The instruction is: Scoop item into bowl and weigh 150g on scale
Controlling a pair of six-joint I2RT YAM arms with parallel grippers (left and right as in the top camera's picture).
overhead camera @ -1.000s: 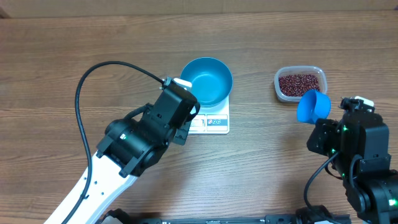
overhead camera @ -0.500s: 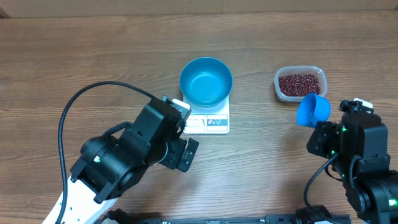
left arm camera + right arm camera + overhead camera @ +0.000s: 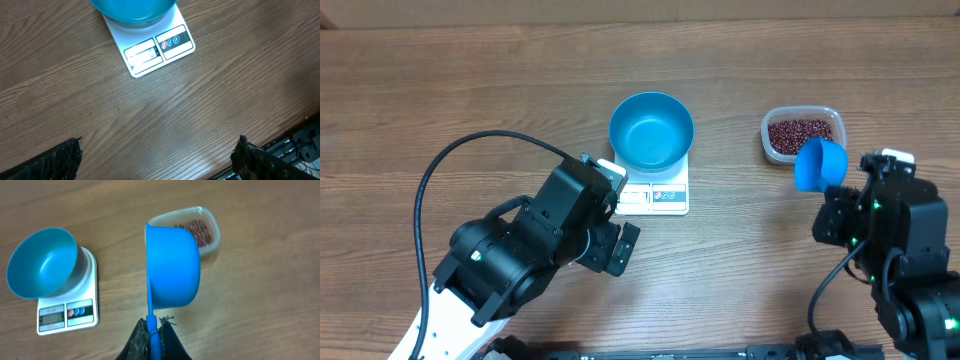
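Right gripper [image 3: 152, 330] pinches the scoop [image 3: 172, 265] handle; scoop empty, held high above the table, short of the tub [image 3: 767, 128] of beans [image 3: 803, 133]. Bowl [image 3: 651, 130] sits empty on scale [image 3: 665, 197]. Left gripper [image 3: 155, 160] is wide open and empty. Risk: a steep dip shoves the light tub and scatters beans.

Overhead looks straight down on the whole table [image 3: 470, 80]. Left wrist faces down, close, scale [image 3: 155, 47] at upper centre; right wrist, farther back, shares scale and bowl [image 3: 42, 262].
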